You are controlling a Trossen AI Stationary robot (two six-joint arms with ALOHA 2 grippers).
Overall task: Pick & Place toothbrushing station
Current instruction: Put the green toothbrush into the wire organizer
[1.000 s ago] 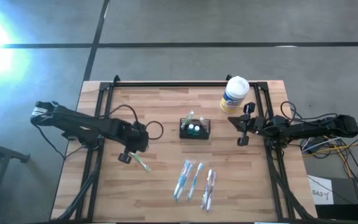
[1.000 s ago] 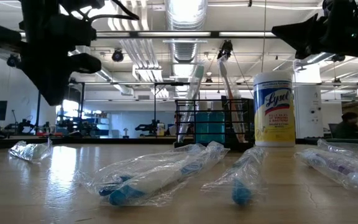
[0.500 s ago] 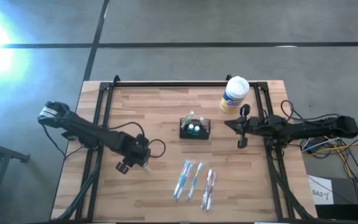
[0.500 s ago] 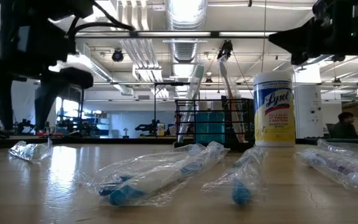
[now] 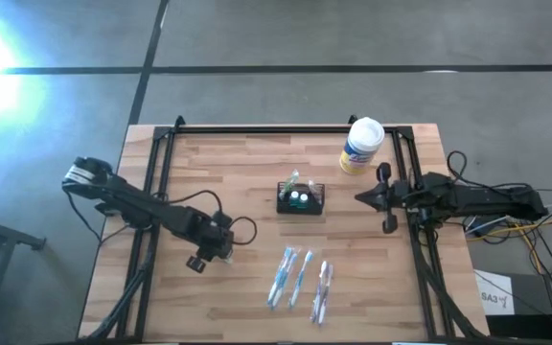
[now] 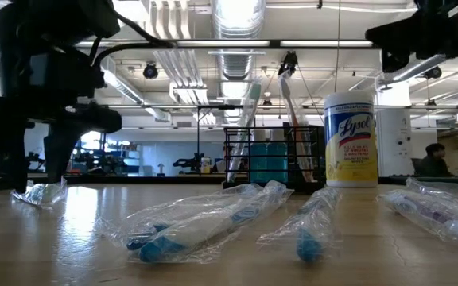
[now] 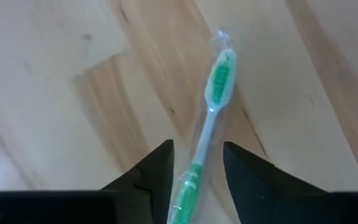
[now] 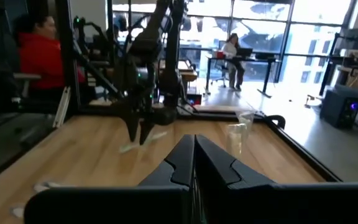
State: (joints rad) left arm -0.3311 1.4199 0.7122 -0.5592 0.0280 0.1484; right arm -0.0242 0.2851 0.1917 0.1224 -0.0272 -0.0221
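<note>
The toothbrushing station [image 5: 300, 198] is a small black wire-mesh caddy standing on the table's middle, with brushes upright in it [image 6: 269, 159]. A green toothbrush [image 7: 211, 106] in clear wrap lies flat on the wood at the left. My left gripper [image 7: 197, 149] points down over it, open, with one finger on each side of the handle and a gap showing on both sides. In the low view my left gripper [image 6: 38, 175] stands just above the wrap [image 6: 42, 193]. My right gripper [image 8: 194, 152] is shut and holds nothing; it hovers level by the right rail [image 5: 360, 198].
A white canister with a yellow label [image 5: 362, 144] stands at the far right. Three wrapped toothbrushes, two blue and one purple, lie near the front edge. Black frame rails [image 5: 151, 192] run along the table's sides and back. People sit in the room beyond.
My left gripper has come down over the green toothbrush, shifted a little toward the near edge, and opened. The toothbrush has stayed where it lay. My right gripper, still shut, has shifted a little toward the table's near edge and tipped up to level.
</note>
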